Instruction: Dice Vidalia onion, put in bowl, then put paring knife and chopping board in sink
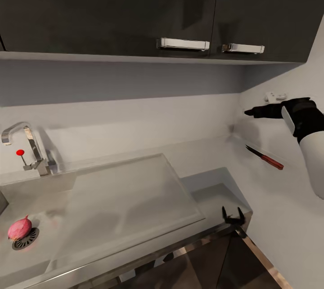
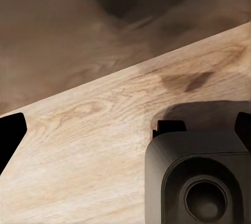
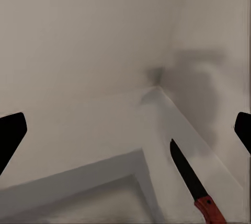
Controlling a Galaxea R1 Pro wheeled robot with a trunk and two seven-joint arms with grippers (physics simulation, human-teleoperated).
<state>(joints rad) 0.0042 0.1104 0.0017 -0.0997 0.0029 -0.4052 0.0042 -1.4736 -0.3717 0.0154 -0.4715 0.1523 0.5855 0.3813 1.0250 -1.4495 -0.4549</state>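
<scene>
The pinkish-red Vidalia onion (image 1: 20,228) rests on the round drain of the steel sink (image 1: 54,199), at the lower left. The paring knife (image 1: 265,157) (image 3: 191,183), red handle and dark blade, lies near the right wall in front of the countertop's (image 1: 207,154) back corner. My right gripper (image 1: 250,112) (image 3: 125,130) hovers open above the knife, apart from it, nothing between its fingers (image 3: 10,136). My left gripper (image 1: 233,215) (image 2: 125,127) hangs open low by the counter's right end, over a wooden floor. The chopping board and the bowl are out of view.
A curved chrome tap (image 1: 28,145) with a red knob (image 1: 20,152) stands behind the basin. A flat drainer (image 1: 130,190) spans the counter's middle. Dark upper cabinets with bar handles (image 1: 183,44) hang overhead. A white wall closes the right side. A dark robot part (image 2: 198,182) sits below the left wrist.
</scene>
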